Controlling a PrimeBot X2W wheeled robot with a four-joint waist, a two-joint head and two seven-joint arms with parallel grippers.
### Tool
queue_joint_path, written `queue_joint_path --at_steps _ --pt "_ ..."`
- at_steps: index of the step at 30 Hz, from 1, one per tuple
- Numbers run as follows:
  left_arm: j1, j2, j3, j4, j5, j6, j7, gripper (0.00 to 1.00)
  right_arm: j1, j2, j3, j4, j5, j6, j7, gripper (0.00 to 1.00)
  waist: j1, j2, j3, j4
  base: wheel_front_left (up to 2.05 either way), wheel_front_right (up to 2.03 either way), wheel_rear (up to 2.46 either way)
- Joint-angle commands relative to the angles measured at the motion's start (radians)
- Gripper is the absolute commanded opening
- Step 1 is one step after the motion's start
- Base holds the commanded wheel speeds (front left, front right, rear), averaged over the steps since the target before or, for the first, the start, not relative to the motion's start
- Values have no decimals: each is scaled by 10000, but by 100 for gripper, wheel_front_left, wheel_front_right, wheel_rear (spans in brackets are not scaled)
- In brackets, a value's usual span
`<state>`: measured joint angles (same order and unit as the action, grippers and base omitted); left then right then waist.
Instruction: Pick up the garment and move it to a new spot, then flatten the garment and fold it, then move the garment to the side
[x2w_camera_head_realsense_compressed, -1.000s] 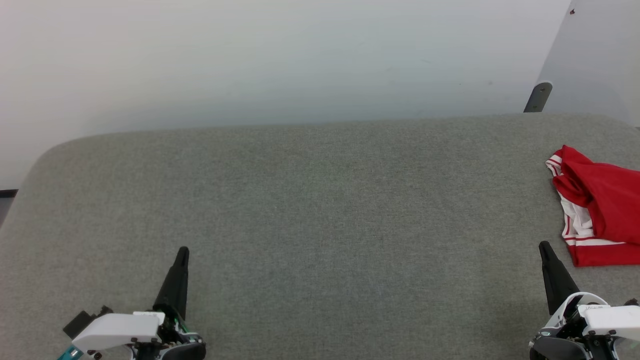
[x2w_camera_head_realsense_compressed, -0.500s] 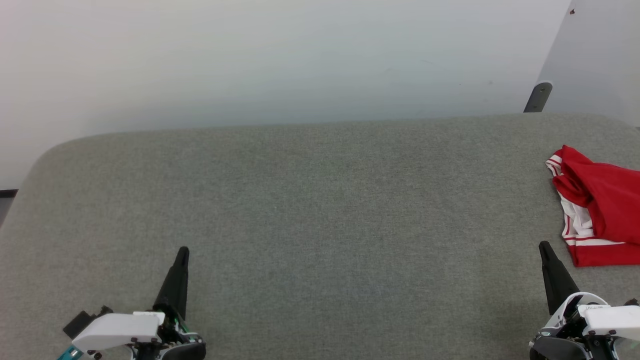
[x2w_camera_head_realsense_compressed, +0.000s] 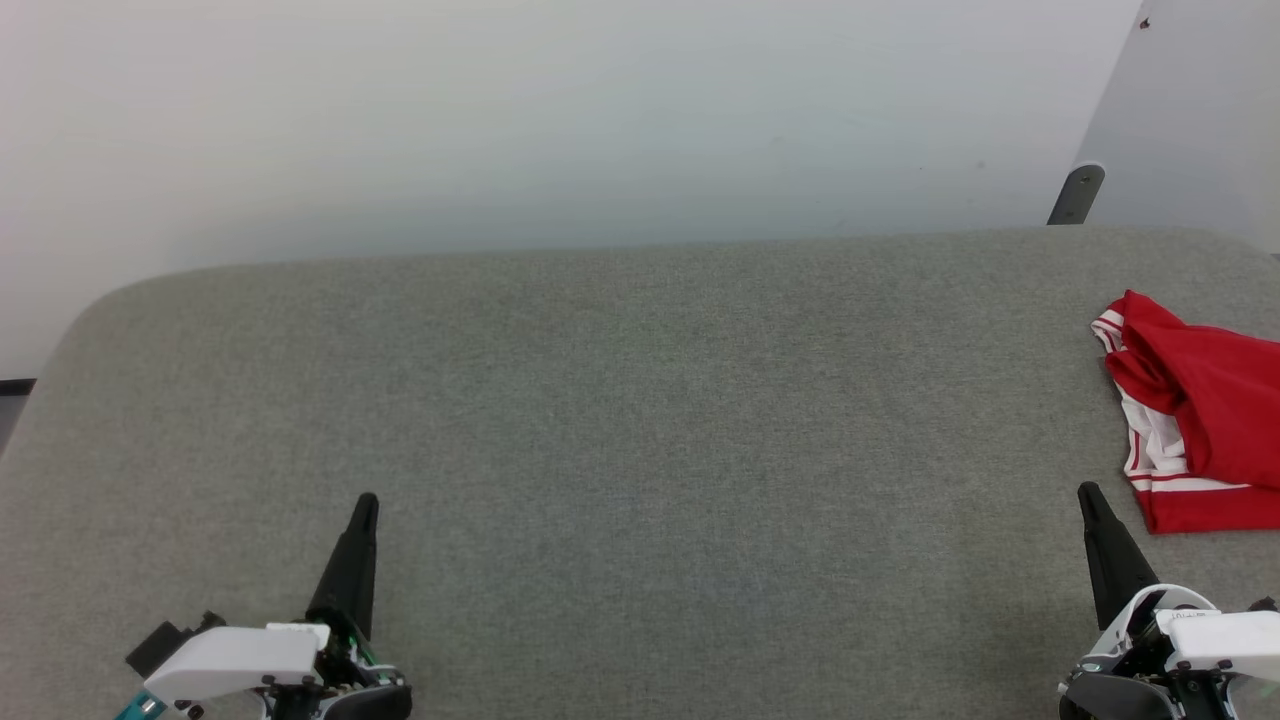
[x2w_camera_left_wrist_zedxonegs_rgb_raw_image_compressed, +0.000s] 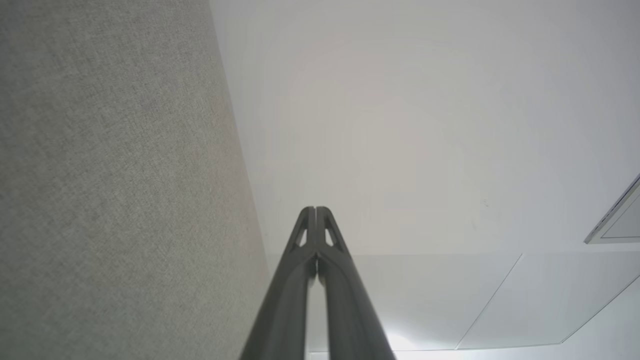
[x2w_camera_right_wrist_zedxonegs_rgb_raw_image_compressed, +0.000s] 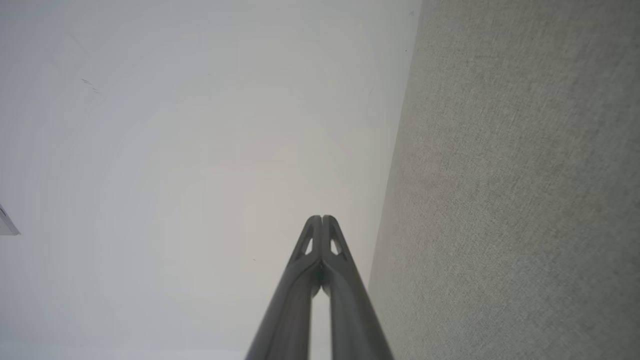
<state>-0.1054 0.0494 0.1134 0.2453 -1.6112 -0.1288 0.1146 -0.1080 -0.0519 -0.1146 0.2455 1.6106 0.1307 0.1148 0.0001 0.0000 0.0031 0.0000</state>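
Garment: the garment (x2w_camera_head_realsense_compressed: 1200, 400) lies in a loose red heap at the far right of the grey padded surface (x2w_camera_head_realsense_compressed: 640, 430), partly cut off by the head view's edge.
Left gripper: the left gripper (x2w_camera_head_realsense_compressed: 366, 503) has its fingers pressed together and is empty, well apart from the heap.
Right gripper: the right gripper (x2w_camera_head_realsense_compressed: 1086, 492) is likewise closed and empty, near the heap but not touching it.
Handling: probably light, soft and floppy, so it should sag when lifted.
Hold: a raised fold near its white striped edge looks best.

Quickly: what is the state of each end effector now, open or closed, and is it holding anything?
Left end effector: closed, holding nothing.
Right end effector: closed, holding nothing; the garment lies apart from it.
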Motion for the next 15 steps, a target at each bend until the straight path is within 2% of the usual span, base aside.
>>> queue_joint_path --at_steps 1,15 --pt "-90 -4 17 7 -33 -36 26 0 -33 35 3 -21 44 0 22 0 -1 0 0 0 0 0 0" --pt "-89 -4 17 6 -33 -36 26 0 -33 35 3 -21 44 0 20 0 -1 0 0 0 0 0 0"
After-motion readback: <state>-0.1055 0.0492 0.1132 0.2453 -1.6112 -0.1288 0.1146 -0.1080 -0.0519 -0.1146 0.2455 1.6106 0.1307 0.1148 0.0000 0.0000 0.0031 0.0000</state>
